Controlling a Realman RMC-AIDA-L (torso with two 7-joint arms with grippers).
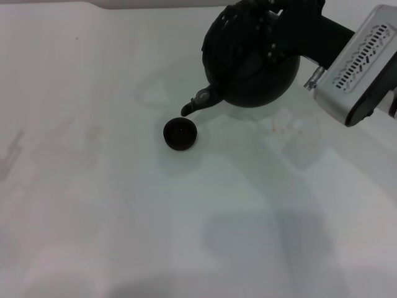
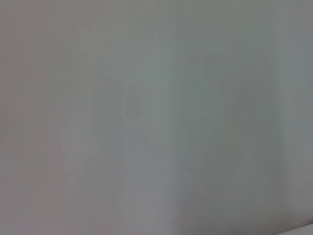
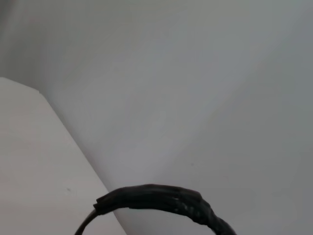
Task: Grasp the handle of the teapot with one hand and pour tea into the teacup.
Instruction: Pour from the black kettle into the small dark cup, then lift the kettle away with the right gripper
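Your work surface is a plain white table [image 1: 93,205], faintly stained, carrying no legible writing. Your right gripper [image 1: 267,25] pinches the handle [image 3: 161,199], holding the teapot [image 1: 251,68] tilted above the table, spout just over the teacup [image 1: 180,134]. The left gripper is out of view.

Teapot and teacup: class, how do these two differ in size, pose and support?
The teapot is far bigger than the teacup. The teapot tilts, spout down toward the teacup; the teacup sits upright. The right gripper holds the teapot aloft, while the teacup rests on the table. Both are round and black.
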